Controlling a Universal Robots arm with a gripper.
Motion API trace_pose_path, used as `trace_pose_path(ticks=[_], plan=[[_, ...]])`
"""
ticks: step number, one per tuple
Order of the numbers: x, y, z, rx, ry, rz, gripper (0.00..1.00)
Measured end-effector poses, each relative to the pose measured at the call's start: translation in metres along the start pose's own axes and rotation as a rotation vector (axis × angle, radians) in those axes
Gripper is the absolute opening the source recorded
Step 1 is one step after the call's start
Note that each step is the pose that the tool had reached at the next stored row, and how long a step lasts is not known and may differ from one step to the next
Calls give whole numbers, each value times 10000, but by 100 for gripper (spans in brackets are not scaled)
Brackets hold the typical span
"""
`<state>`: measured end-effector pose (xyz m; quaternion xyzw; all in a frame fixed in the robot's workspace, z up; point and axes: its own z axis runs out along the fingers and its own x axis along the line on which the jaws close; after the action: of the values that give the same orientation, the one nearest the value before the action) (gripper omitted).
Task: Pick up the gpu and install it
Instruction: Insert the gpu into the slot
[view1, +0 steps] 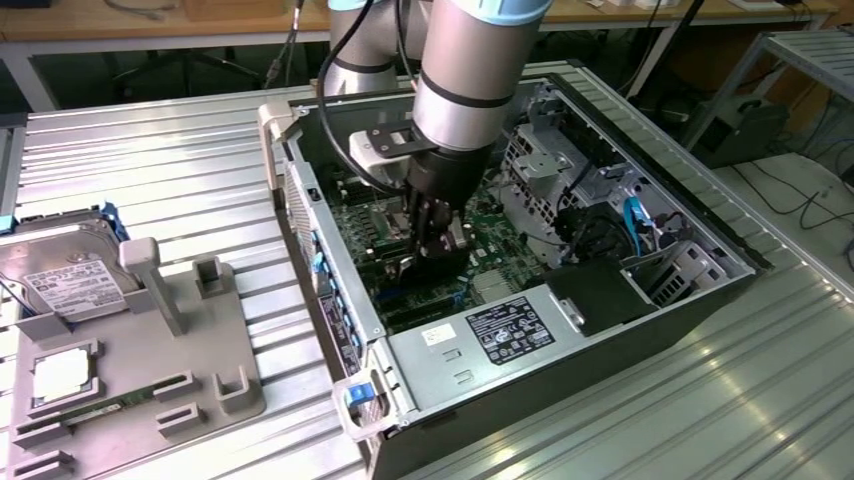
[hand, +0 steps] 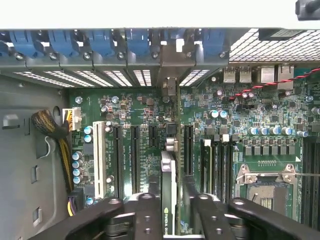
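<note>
Exterior view: black claw (view1: 434, 262) deep inside open grey computer case (view1: 667, 215), over the green motherboard (view1: 501, 245).

Wrist view: claw gripping thin black GPU card (hand: 169, 187) edge-on above the slots. Judged stiff, light, fragile; hold by top edge, avoid components.

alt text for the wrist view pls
The gripper holds the gpu edge-on, straight above the green motherboard and its row of expansion slots. Blue card retainers line the case's rear edge.
</note>
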<state>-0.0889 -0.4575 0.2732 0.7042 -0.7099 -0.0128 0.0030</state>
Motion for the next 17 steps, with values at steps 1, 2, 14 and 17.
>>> trace_pose_path(ticks=[1,2,14,17], plan=[[0,0,-1,-1,2,0,27],[0,0,-1,-1,3,0,21],[0,0,-2,-1,-7,0,11],[-1,2,-95,0,-12,0,11]])
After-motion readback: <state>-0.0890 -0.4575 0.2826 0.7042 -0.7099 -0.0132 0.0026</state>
